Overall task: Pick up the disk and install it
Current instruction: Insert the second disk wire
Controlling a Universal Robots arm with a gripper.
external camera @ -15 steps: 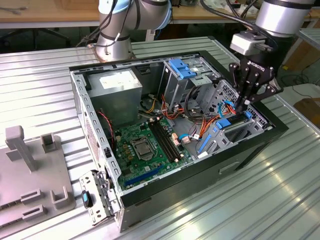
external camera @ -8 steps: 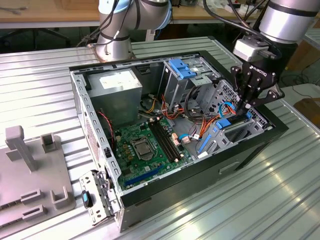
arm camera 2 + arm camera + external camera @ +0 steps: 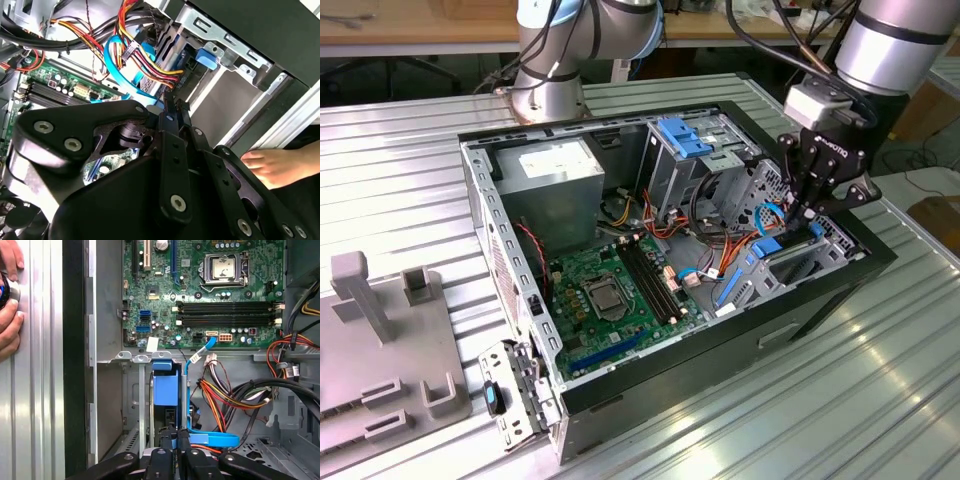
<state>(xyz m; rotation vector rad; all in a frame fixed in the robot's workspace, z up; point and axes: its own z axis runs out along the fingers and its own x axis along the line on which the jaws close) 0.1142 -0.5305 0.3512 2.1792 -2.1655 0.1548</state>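
The disk (image 3: 790,258), dark with blue carrier rails, sits tilted in the drive bay at the exterior view's right end of the open computer case (image 3: 510,250). In the first wrist view the disk (image 3: 165,385) is seen end-on as a blue block between the grey bay walls. My gripper (image 3: 808,222) hangs straight over its upper end. The black fingers (image 3: 167,440) stand close together, pinching a thin blue edge of the carrier. In the second wrist view the gripper (image 3: 175,105) points into the bay beside orange and blue cables.
The green motherboard (image 3: 610,290), a power supply (image 3: 555,170), a drive cage with blue clips (image 3: 685,140) and loose cables (image 3: 225,390) fill the case. A person's hand (image 3: 10,300) rests on the ribbed table beside it. A grey fixture (image 3: 380,340) stands at the exterior view's left.
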